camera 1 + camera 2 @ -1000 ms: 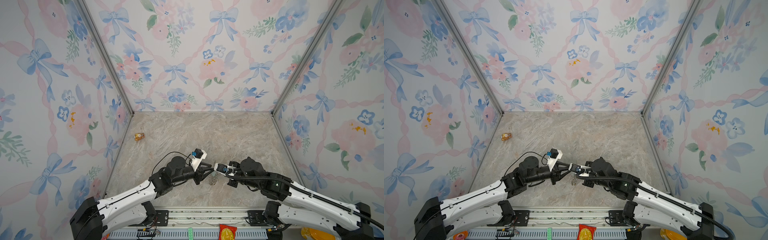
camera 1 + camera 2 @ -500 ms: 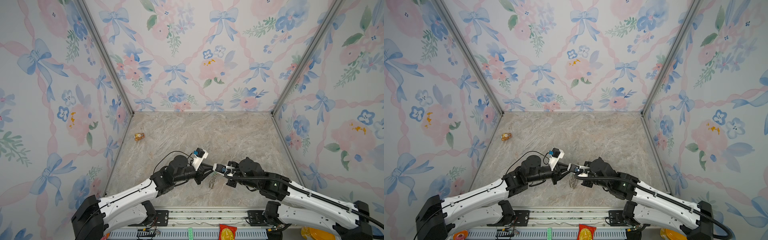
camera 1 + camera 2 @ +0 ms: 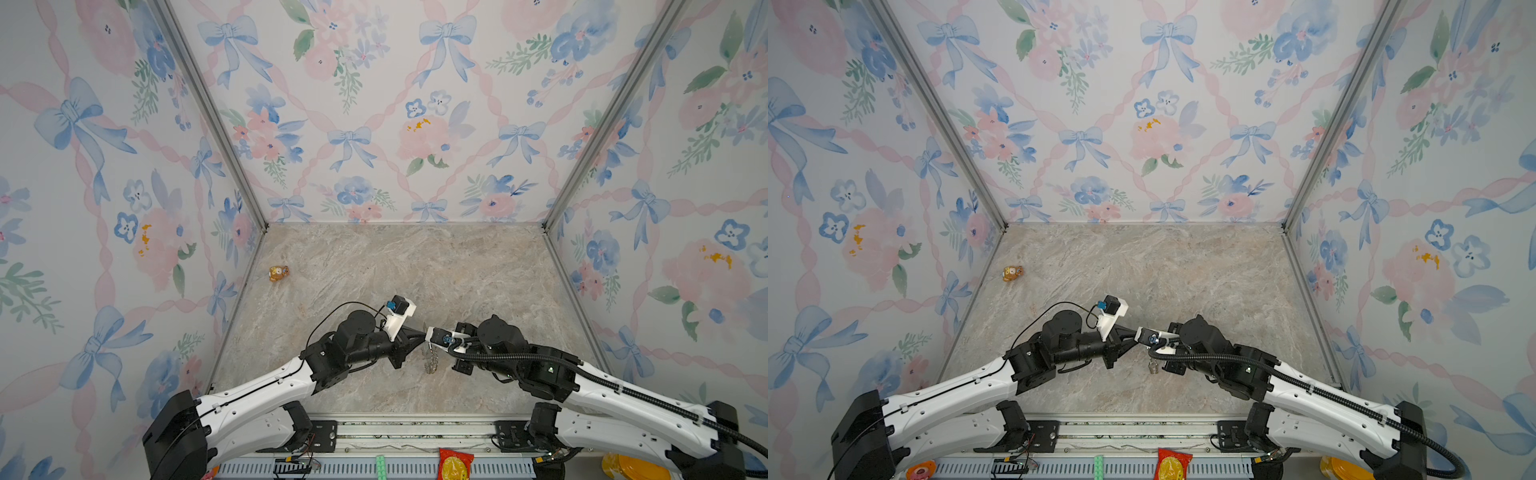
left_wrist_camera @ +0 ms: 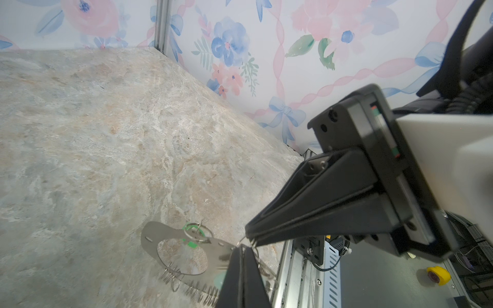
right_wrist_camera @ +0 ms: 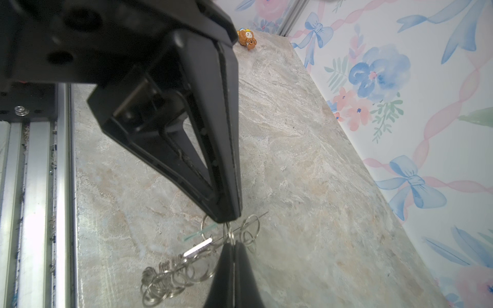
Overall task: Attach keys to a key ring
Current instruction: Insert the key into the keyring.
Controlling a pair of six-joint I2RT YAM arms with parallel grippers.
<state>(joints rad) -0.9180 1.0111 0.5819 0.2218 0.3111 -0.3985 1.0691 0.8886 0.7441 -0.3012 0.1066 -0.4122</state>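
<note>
- At front centre of the table [image 3: 415, 270], both arms are seen nose to nose above the surface, fingertips almost touching.
- left gripper [image 4: 241, 252]: jaws are pressed together. Thin silver wire is seen running into the tip, so the grip is on the fringe of the key ring [image 4: 149, 242]. Which ring exactly cannot be told.
- right gripper [image 5: 232, 248]: jaws are likewise pressed together, clamped on one of the small silver rings [image 5: 249, 240] at the hoop's upper edge.
- In both top views the key ring [image 3: 430, 360] [image 3: 1153, 365] is found hung just under the point where the two tips meet.
- The hoop is shown tilted in the left wrist view, as a flat grey band with a round opening. In the right wrist view it is seen edge-on, with a bunch of loose rings at its low end.
- Contact between that low end and the table cannot be judged.
- green key [image 4: 191, 244]: seen against the flat band, inside a silver ring, near the pinch point.
- mint-tagged key [image 4: 220, 280]: only a pale patch is seen just beside the left fingers, the rest is hidden behind them.
- bear figurine [image 3: 278, 273]: set on the table by the left wall, well apart from both grippers.
</note>
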